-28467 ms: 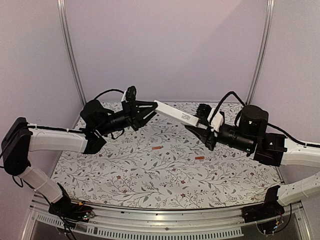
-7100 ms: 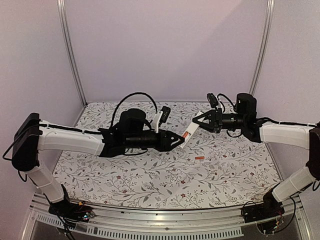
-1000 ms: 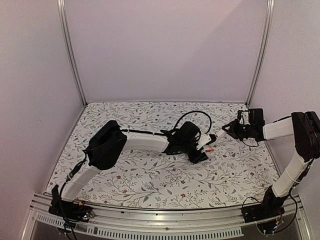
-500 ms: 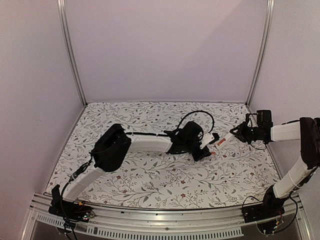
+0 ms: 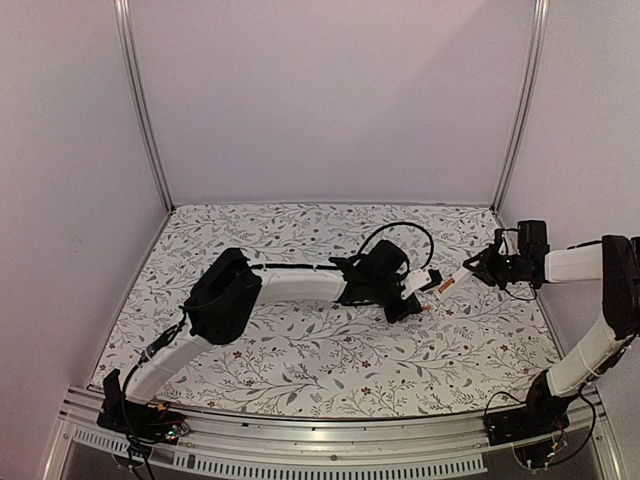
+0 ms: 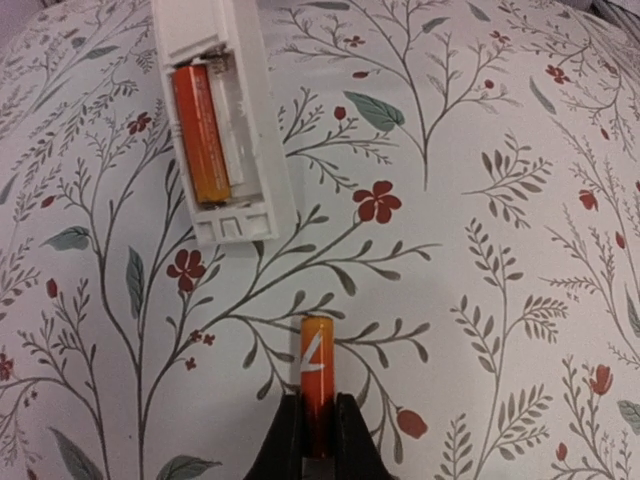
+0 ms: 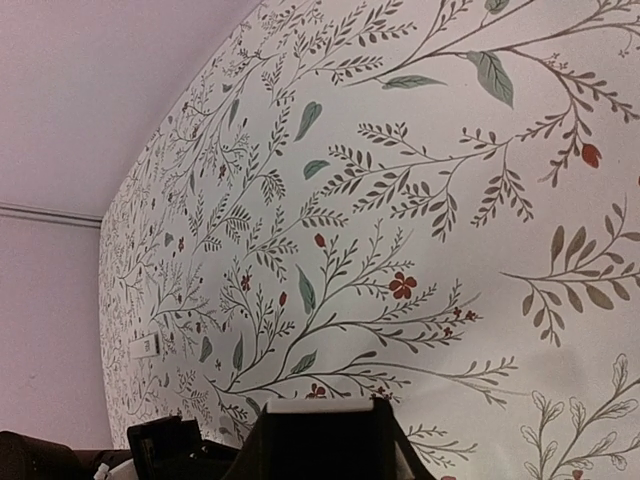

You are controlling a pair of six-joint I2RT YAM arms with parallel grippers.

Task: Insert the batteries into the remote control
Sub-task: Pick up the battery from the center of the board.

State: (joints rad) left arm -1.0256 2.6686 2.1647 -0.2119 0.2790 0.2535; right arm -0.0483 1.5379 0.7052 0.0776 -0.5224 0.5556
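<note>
Remote control loading, mid-task, noted from the biggest item down. We see the floral surface under everything. The left arm reaches far across to the right half and the right arm folds in from the right edge. We judge that they meet there so one arm can steady the work while the other feeds it. The right hand is closed on the far end of the remote, holding the white bar out toward the left arm with its open back facing the left wrist camera. We cannot tell whether its near end touches the surface. The open compartment has no cover on it: the first battery lies seated in the left slot, and the slot beside it looks empty. The left hand is pinched nearly closed on the second battery, with fingers on both sides of its rear half. The battery's free end points toward the remote's near end but is apart from it. We judge one cell done and one to go. The next move calls for lining the stick up with the empty slot, which in the wrist view sits left of its present axis.
</note>
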